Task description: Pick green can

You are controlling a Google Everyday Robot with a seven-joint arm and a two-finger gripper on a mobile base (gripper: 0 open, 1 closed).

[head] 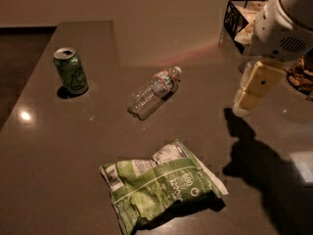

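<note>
Gripper (250,94), at right of view: pale cream, blocky, flat-faced plastic. Directly behind the jaws: rounded white housing (281,18), smooth shell, with a slotted vent grille (293,44) set in it.

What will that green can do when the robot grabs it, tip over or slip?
The green can stands upright on the table, so a sideways nudge would probably tip it. Its shiny metal side looks smooth, maybe slippery. The end effector hangs well away, across the table.

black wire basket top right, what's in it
In the basket pale items show at the left; what they are is unclear. The arm covers the rest. The gripper hangs below it, over the table.
</note>
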